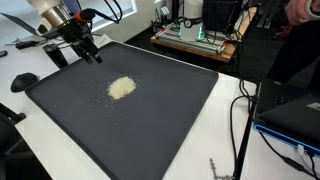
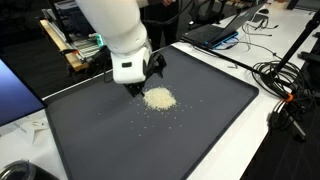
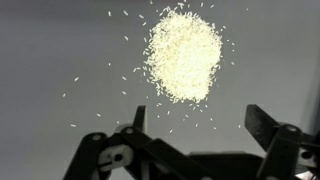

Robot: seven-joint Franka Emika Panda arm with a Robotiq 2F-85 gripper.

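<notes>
A small heap of pale rice grains (image 1: pixel 121 88) (image 2: pixel 159 98) (image 3: pixel 183 57) lies on a large dark mat (image 1: pixel 170 120) (image 2: pixel 200 130). Loose grains are scattered around the heap, mostly to its left in the wrist view. My gripper (image 1: pixel 80 49) (image 2: pixel 143 78) (image 3: pixel 198 122) hovers above the mat beside the heap, its jaws wide apart with nothing between them. In the wrist view the two dark fingers (image 3: pixel 264 125) frame bare mat just below the heap.
The mat lies on a white table (image 1: pixel 225 150). Black cables (image 2: pixel 285 85) run along one side. A laptop (image 2: pixel 225 28) and stacked equipment (image 1: pixel 195 35) stand beyond the far edge. A dark round object (image 1: pixel 24 81) rests on the table near the mat's corner.
</notes>
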